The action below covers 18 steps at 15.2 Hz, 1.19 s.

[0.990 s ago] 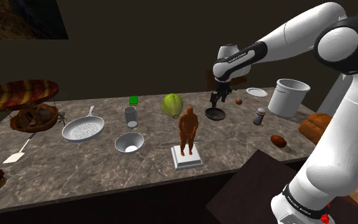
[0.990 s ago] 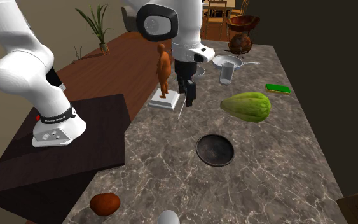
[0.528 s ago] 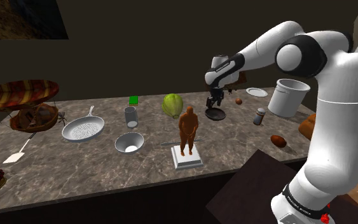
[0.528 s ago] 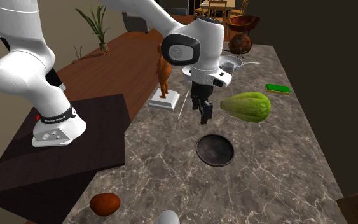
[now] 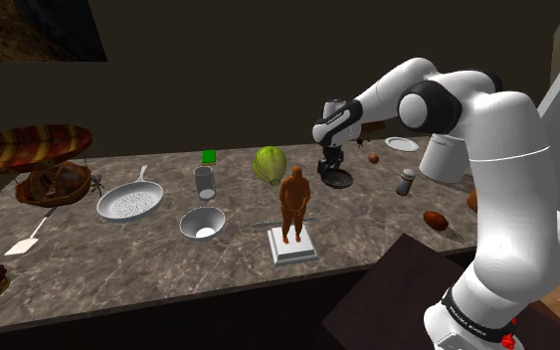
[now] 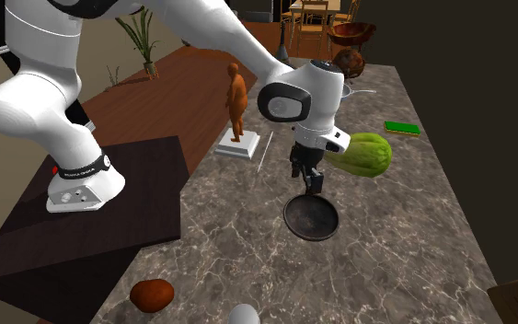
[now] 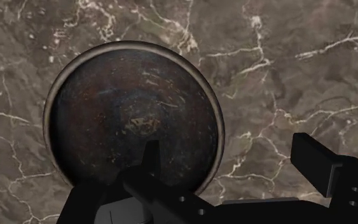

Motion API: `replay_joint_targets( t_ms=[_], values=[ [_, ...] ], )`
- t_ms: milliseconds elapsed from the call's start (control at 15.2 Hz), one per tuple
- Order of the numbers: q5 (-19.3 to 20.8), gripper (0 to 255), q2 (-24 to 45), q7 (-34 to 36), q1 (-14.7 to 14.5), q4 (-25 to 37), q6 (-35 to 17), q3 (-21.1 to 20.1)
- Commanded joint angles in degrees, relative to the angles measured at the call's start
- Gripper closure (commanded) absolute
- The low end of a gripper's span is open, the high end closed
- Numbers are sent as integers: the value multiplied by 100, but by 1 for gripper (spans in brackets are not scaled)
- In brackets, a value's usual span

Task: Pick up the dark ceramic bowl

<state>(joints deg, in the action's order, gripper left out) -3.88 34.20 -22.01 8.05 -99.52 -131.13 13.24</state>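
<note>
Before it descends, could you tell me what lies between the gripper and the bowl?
Nothing; in the wrist view the gap between gripper and bowl is bare.

The bowl (image 7: 133, 118) has its near rim covered by one finger (image 7: 151, 162) in the wrist view, and both fingers run off the edge. In the shoulder view the arm (image 5: 511, 149) covers part of the pot (image 5: 445, 159). A brown speck (image 5: 373, 157) beyond the bowl is too small to name, perhaps a nut. In the second exterior view a pale round thing (image 6: 243, 315) is cut by the bottom edge, and the arm hides one end of the cabbage (image 6: 367, 156).
</note>
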Motion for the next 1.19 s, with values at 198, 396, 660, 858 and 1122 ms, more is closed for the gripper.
replay_joint_targets(
  t_ms=[198,396,660,858,1122],
  values=[
    [-60,0,310,-12,35,11,-297,-50],
    [-60,255,310,-11,34,-4,-312,-51],
    [-61,255,312,-13,35,-4,-313,-51],
    [-60,255,311,-13,35,-5,-314,-51],
    [-39,255,203,-6,22,5,-197,-33]
  ],
)
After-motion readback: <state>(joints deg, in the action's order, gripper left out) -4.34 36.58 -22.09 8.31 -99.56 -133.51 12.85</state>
